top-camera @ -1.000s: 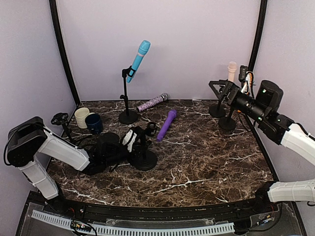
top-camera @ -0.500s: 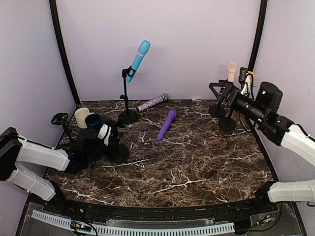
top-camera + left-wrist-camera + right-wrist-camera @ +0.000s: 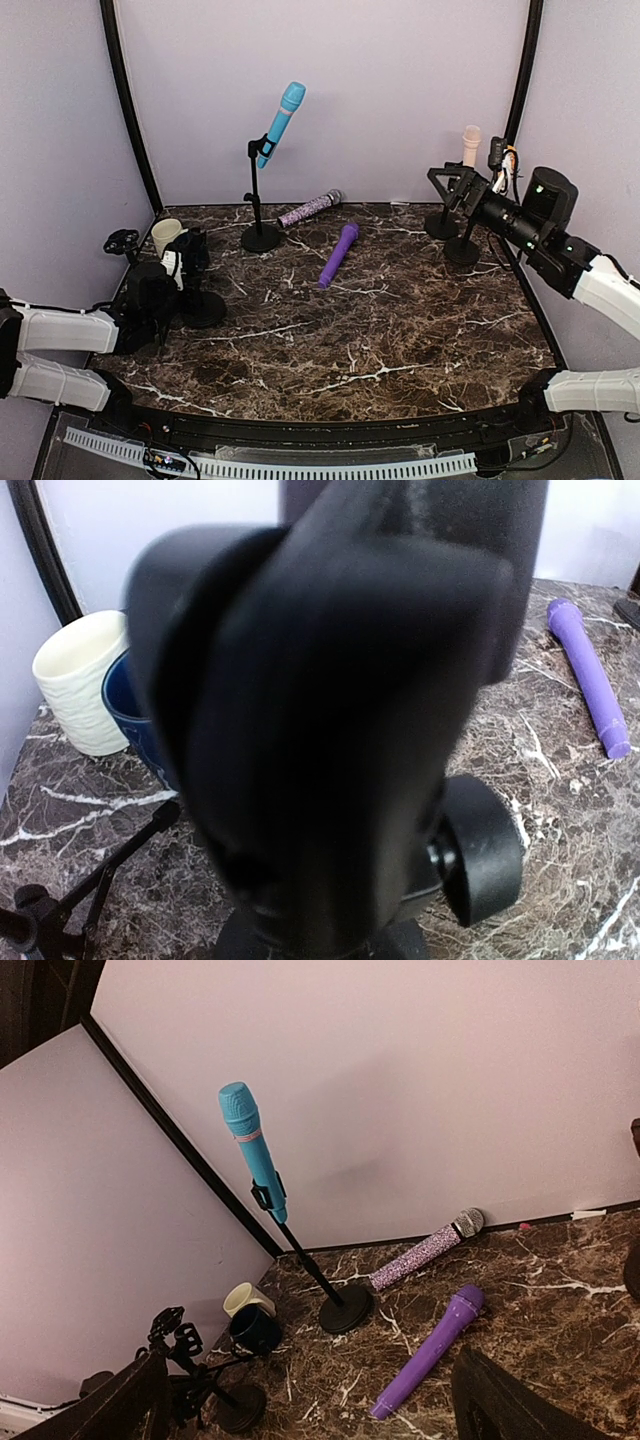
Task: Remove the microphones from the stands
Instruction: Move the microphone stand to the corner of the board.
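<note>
The left gripper [image 3: 188, 258] is clamped on the top of a short black stand [image 3: 203, 308] at the table's left side, just beside a cream cup [image 3: 165, 236] and a blue cup [image 3: 122, 705] (its wrist camera sees little but blurred black up close). The right gripper [image 3: 452, 186] hangs at the right rear with jaws wide apart, holding nothing, near a pink microphone [image 3: 471, 144]. The blue microphone [image 3: 281, 122] sits tilted in the tall stand [image 3: 254, 195] by the back wall. A purple microphone [image 3: 338, 254] and a glittery microphone [image 3: 310, 209] lie on the marble table [image 3: 400, 330].
</note>
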You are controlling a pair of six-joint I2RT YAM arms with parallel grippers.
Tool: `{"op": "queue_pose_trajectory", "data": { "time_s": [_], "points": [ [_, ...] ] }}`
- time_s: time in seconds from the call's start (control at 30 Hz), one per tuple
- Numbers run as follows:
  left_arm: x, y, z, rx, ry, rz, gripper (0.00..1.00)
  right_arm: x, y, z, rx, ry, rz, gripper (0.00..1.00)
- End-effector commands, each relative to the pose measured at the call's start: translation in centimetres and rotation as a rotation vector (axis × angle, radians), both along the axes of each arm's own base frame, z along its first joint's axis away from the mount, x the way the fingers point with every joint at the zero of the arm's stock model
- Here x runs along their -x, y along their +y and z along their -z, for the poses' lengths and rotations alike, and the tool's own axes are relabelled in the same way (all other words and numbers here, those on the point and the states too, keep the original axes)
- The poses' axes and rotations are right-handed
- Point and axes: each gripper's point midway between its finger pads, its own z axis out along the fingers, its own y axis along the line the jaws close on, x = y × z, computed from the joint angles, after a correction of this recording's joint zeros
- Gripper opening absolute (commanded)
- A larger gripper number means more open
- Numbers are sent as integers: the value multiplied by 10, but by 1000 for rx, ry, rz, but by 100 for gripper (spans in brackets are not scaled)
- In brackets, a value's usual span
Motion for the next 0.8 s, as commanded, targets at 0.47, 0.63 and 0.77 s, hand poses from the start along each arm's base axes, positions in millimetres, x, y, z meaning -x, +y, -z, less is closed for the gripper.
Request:
{"op": "queue_pose_trajectory", "data": {
  "time_s": [0.47,0.63,0.77],
  "points": [
    [5,23,-26,127,-30,-145,64,11,-13,9,12,-6,40,99],
    [19,12,-42,196,4,-67,72,10,-14,12,23,-6,48,99],
    [30,-3,-55,263,58,14,78,10,-15,14,34,-7,54,98]
  ]
}}
